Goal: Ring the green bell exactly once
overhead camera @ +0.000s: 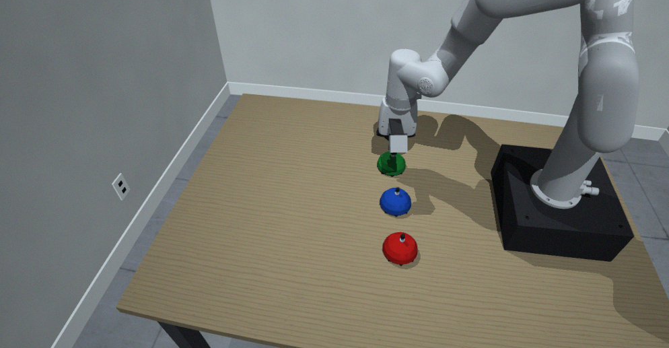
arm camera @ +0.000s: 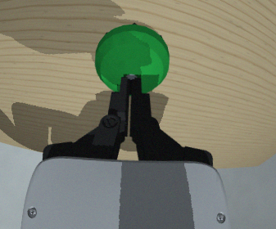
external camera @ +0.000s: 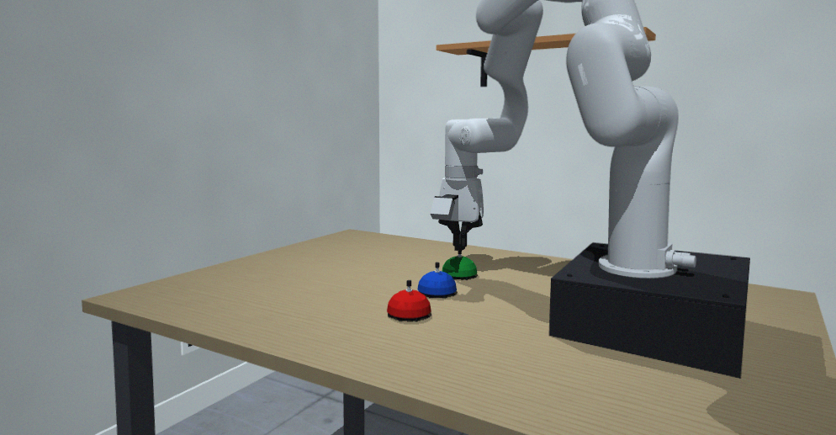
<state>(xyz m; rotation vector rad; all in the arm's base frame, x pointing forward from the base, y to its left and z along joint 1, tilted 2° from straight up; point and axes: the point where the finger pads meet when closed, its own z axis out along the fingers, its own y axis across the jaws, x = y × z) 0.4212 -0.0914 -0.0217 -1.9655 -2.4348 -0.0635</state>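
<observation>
The green bell (overhead camera: 390, 163) is the far one in a row of three on the wooden table; it also shows in the exterior view (external camera: 459, 266) and fills the upper middle of the wrist view (arm camera: 133, 58). My gripper (external camera: 459, 249) is shut and empty, pointing straight down. Its fingertips rest on the top middle of the green bell, where its button is; the tips hide the button. In the top view the fingertips show just below the wrist camera box.
A blue bell (overhead camera: 395, 200) and a red bell (overhead camera: 400, 247) stand in line nearer the front, each with its button standing up. The black robot base (overhead camera: 559, 203) is to the right. A wall shelf (external camera: 543, 41) hangs behind the arm.
</observation>
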